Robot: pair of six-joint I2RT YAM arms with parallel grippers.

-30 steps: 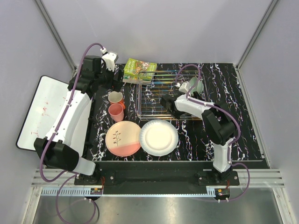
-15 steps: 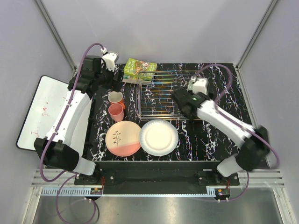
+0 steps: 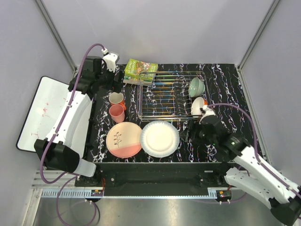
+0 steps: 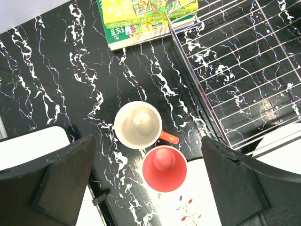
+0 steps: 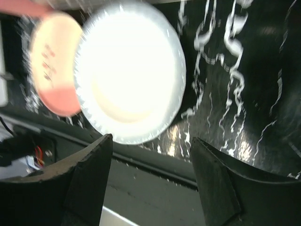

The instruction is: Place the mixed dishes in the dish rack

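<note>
Right gripper (image 5: 151, 139) hovering over large white plate (image 5: 129, 70), near edge, jaws apart, probably lining up pick. Left gripper (image 4: 148, 146), likewise apart, hovering above two cups, one salmon-pink. Silver wire rack (image 3: 162, 96) holding pale green bowl (image 3: 196, 86).

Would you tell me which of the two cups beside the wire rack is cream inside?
The cup showing an orange handle, nearer the green book; the other cup is salmon-pink inside.
</note>
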